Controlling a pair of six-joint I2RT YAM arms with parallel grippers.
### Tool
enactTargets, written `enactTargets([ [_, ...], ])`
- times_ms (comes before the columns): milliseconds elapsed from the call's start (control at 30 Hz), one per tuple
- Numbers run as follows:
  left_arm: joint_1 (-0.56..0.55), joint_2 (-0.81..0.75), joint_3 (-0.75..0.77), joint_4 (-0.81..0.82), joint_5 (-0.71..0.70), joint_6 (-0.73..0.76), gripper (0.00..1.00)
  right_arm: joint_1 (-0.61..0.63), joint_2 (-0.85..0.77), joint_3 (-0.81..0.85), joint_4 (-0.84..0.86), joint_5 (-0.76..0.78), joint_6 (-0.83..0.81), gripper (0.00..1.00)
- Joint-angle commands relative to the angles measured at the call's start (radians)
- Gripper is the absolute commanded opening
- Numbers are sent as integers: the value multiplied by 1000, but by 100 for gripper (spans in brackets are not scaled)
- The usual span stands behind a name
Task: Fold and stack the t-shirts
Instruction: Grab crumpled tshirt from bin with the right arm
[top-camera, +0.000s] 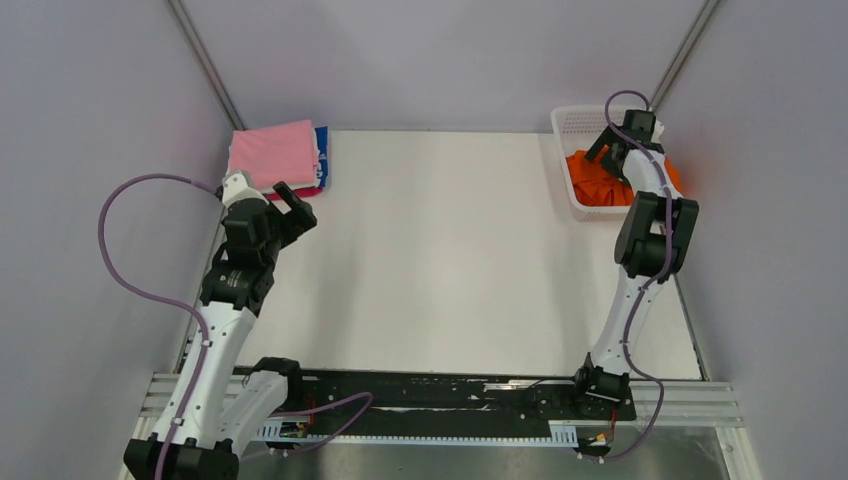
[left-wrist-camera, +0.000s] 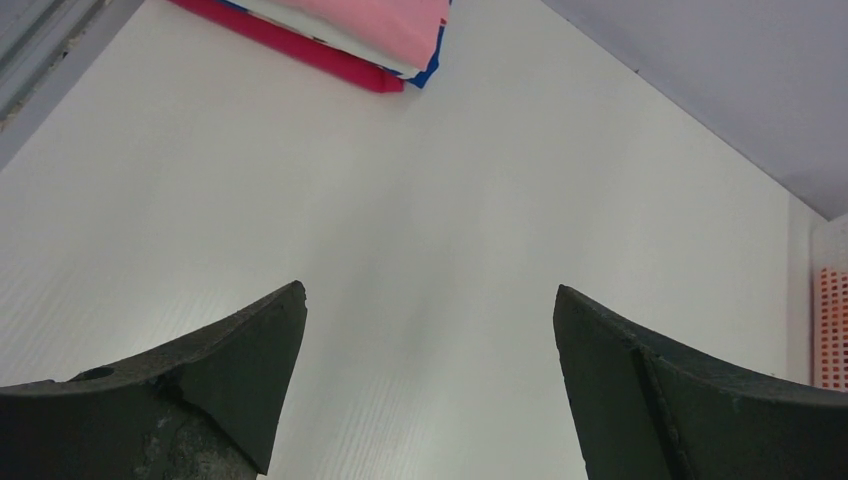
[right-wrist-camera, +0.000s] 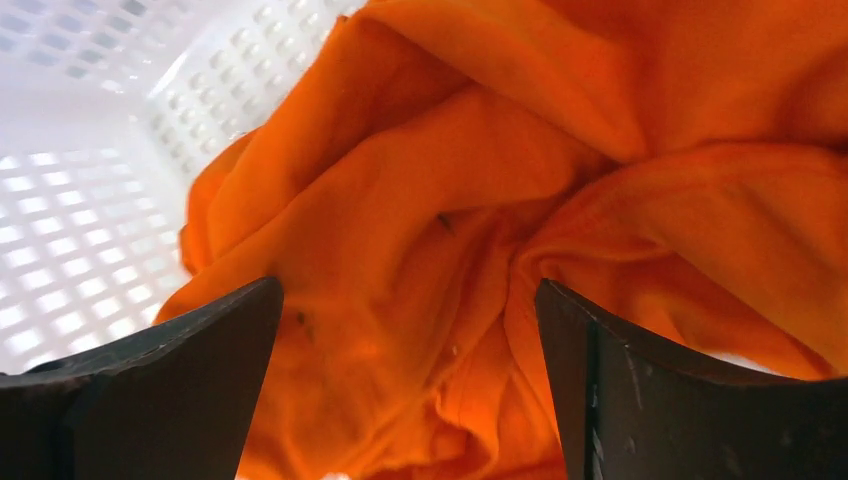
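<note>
A crumpled bright orange t-shirt (top-camera: 600, 182) lies bunched in the white mesh basket (top-camera: 575, 122) at the table's far right. It fills the right wrist view (right-wrist-camera: 470, 220). My right gripper (top-camera: 612, 150) hangs open just above the shirt, its jaws wide apart and empty (right-wrist-camera: 410, 300). A stack of folded shirts (top-camera: 275, 155), pink on top of blue, white and red, sits at the far left corner and shows in the left wrist view (left-wrist-camera: 370, 30). My left gripper (top-camera: 296, 205) is open and empty over bare table near the stack (left-wrist-camera: 430, 300).
The white table (top-camera: 440, 250) lies between the stack and the basket. Grey walls and frame posts close in the far corners. The basket's mesh wall (right-wrist-camera: 90, 150) is just left of the right gripper.
</note>
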Motion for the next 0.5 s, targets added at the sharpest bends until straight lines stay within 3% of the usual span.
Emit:
enactTargets([
  [0, -1, 14, 43, -1, -13, 11, 100, 5, 114, 156, -42, -41, -44, 89],
  [33, 0, 19, 42, 0, -12, 11, 100, 5, 135, 178, -50, -63, -47, 75],
  [100, 0, 26, 46, -2, -15, 8, 100, 6, 146, 216, -59, -90, -60, 37],
  [167, 0, 31, 55, -6, -15, 13, 100, 5, 119, 263, -66, -111, -79, 16],
  [233, 0, 29, 61, -8, -7, 19, 100, 6, 41, 300, -65, -113, -97, 3],
  [367, 0, -3, 42, 10, 15, 32, 100, 7, -147, 307, -61, -268, -100, 0],
  [467, 0, -61, 7, 50, 31, 27, 100, 13, -299, 242, -59, -520, -92, 0],
])
